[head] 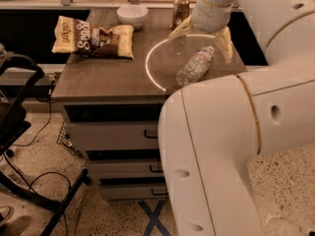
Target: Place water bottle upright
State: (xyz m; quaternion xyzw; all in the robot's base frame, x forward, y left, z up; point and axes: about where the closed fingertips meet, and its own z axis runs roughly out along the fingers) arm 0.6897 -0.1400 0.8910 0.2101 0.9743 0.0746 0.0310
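Observation:
The water bottle (195, 66) is clear and ribbed, and lies on its side on the brown cabinet top (108, 73), its cap end pointing to the far right. My gripper (203, 36) hangs just beyond and above the cap end. It is open, with one pale finger (179, 27) to the left and the other (225, 43) to the right of the bottle's top. It holds nothing. My white arm covers the right and lower part of the view.
A brownish soda can (180, 10) stands behind the gripper. A white bowl (132, 14) and a chip bag (93, 37) sit at the back left. The cabinet has drawers (115, 134) below. A black frame (19, 127) stands on the floor at left.

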